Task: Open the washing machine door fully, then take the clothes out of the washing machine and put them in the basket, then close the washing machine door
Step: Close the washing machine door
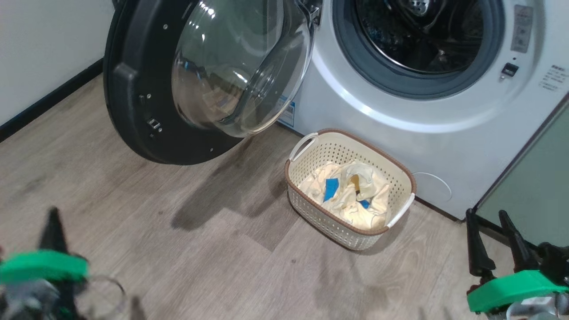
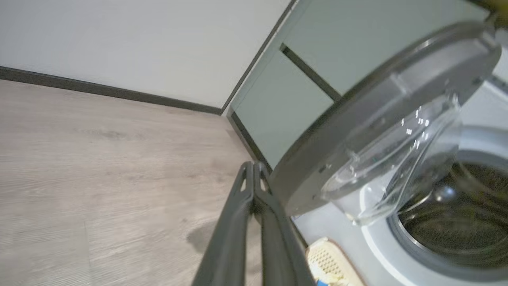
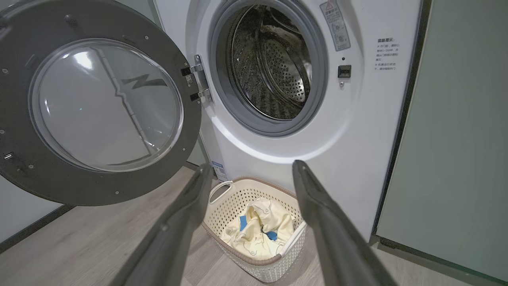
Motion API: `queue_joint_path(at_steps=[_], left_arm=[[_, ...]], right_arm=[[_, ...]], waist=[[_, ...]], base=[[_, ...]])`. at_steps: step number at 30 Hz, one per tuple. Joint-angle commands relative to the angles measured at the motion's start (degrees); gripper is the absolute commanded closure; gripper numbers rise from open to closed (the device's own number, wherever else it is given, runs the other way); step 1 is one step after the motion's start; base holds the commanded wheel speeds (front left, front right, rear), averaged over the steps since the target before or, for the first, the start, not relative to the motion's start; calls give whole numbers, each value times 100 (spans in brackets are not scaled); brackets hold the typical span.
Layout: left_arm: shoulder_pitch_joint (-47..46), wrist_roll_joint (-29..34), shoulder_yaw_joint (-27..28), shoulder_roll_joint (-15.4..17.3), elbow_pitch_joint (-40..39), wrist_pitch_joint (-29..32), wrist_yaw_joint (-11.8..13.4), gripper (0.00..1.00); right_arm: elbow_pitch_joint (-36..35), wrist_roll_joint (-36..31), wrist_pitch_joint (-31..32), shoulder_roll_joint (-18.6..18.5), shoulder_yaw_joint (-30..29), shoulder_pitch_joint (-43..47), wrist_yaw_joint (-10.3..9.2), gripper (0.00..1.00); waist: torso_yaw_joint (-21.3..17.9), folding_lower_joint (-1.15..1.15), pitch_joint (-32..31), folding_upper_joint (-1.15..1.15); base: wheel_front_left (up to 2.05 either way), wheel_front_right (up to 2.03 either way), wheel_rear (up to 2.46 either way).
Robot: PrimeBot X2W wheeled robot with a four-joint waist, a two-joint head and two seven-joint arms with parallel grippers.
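Two of three steps look done. Left gripper, low left: fingers pressed together, nothing held, tips near the door's edge. Door stands swung wide. Washer: drum shows bare steel, no garments in the visible part. Basket on the floor just before the washer, clothes heaped inside. Right gripper, low right: fingers spread, empty. Remaining, by the look of it: shutting the door.
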Motion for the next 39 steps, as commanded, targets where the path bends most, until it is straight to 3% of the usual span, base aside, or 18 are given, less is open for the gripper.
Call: queue_joint_path(at_steps=[1,10,20,31,39], left_arm=[[-504,-298,295,335,-75,81,-7,100],[-1471,-1912,844,1247,863,873,-7,100],[-2683,-3184,1723,2294,2422,1908,85,100],[-3646,-3392,1422,2919,3046,3284,207,100],[-4203,-3421,1171,3063,3137,3943,277,100]], right_arm=[[-180,8,-38,-57,58,-105,3,0],[-203,-31,-38,-49,86,-21,3,0],[-236,-44,-38,-122,46,3,3,0],[-296,-43,-38,-294,50,-65,3,0],[-342,-58,-38,-437,30,-210,3,0]], waist=[[-26,0,-38,0],[-456,0,-49,0],[-922,0,37,0],[-1146,0,328,0],[-1235,0,665,0]], base=[[0,0,0],[0,0,0],[0,0,0],[0,0,0],[0,0,0]])
